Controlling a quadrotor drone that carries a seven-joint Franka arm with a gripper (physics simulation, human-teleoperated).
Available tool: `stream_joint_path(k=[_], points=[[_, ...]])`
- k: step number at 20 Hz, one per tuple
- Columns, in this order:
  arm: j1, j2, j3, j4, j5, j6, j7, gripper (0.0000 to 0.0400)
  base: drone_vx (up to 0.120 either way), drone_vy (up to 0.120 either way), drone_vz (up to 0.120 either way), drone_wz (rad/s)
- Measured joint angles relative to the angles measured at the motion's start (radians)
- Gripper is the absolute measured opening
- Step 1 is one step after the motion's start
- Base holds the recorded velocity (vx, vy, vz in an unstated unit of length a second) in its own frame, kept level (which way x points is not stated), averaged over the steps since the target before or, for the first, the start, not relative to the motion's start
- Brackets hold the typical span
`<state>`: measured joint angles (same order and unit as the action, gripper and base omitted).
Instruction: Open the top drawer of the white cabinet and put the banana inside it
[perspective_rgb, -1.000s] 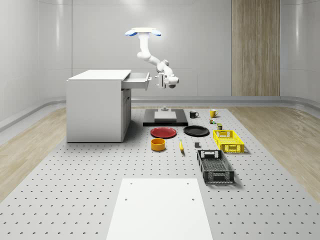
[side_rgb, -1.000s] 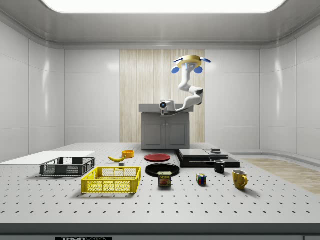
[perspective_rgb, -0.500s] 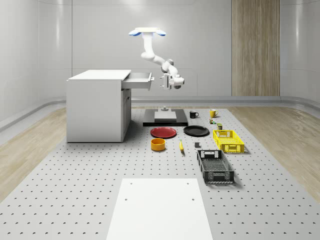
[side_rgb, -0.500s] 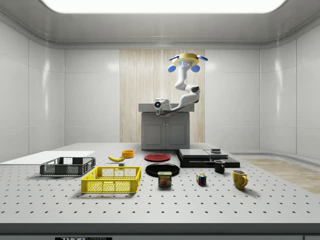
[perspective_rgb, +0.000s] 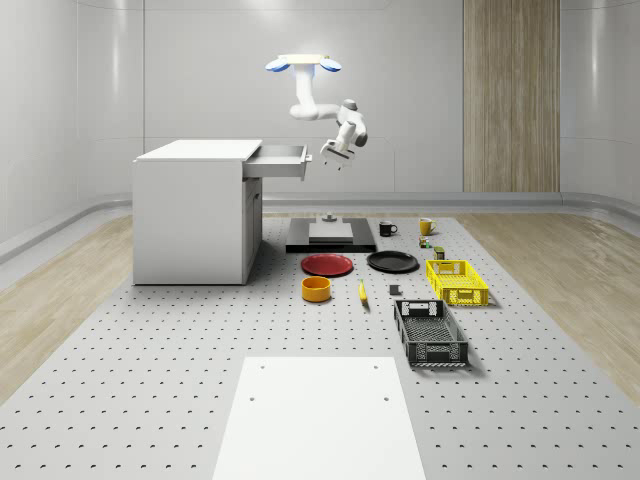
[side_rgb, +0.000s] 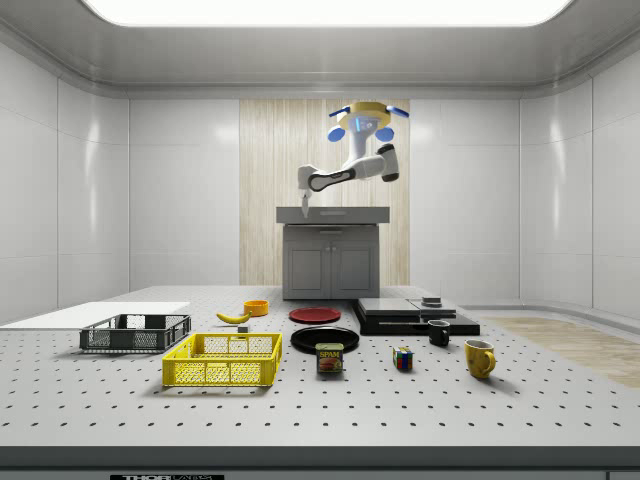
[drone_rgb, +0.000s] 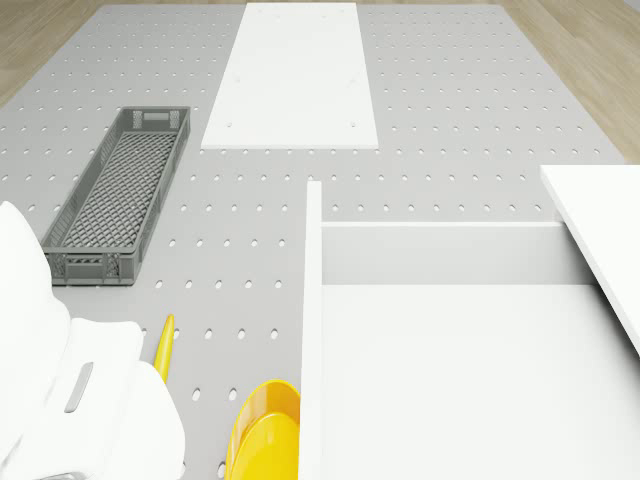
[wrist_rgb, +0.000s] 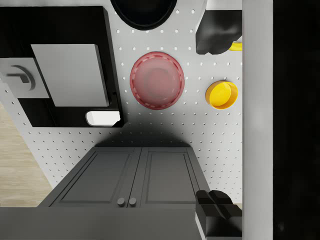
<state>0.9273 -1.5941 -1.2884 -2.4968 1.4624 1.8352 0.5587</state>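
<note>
Lying on the grey perforated floor, the small curved yellow banana (perspective_rgb: 362, 291) sits just beside the round orange-yellow bowl (perspective_rgb: 316, 289), between it and the long dark grey mesh crate (perspective_rgb: 430, 333). In the side view it rests in front of that bowl, near the flat red plate (side_rgb: 314, 314). I judge it light and a little soft, with a smooth skin that could slide between hard fingers, so too hard a squeeze would bruise it and too light a one would let it roll. I would take it across the thick middle of its curve, fingers on either side of its width, not at the tapering tips.

The top drawer (perspective_rgb: 276, 159) of the white box-shaped cabinet (perspective_rgb: 192, 212) stands pulled out, its pale inside bare in the drone view, so I judge the opening step done and the fetching not yet begun.

My gripper (perspective_rgb: 329, 157) hangs in the air just off the drawer's front, well above the floor and well apart from the banana, pointing downward. It holds nothing that I can see; whether its fingers are spread or closed I cannot tell. My drone body (perspective_rgb: 303, 64) hovers high, just past the open drawer's front, with the arm bent out and down from it.
</note>
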Motion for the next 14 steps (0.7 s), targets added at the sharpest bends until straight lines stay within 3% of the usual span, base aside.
stream_joint_path(k=[6,14], points=[[0.024,-0.038,-0.017,-0.074,0.193,-0.033,-0.142,0.04,0.12,0.12,0.0,0.0],[0.036,-0.043,-0.024,-0.101,0.27,-0.064,-0.197,0.04,0.12,0.12,0.0,0.0]])
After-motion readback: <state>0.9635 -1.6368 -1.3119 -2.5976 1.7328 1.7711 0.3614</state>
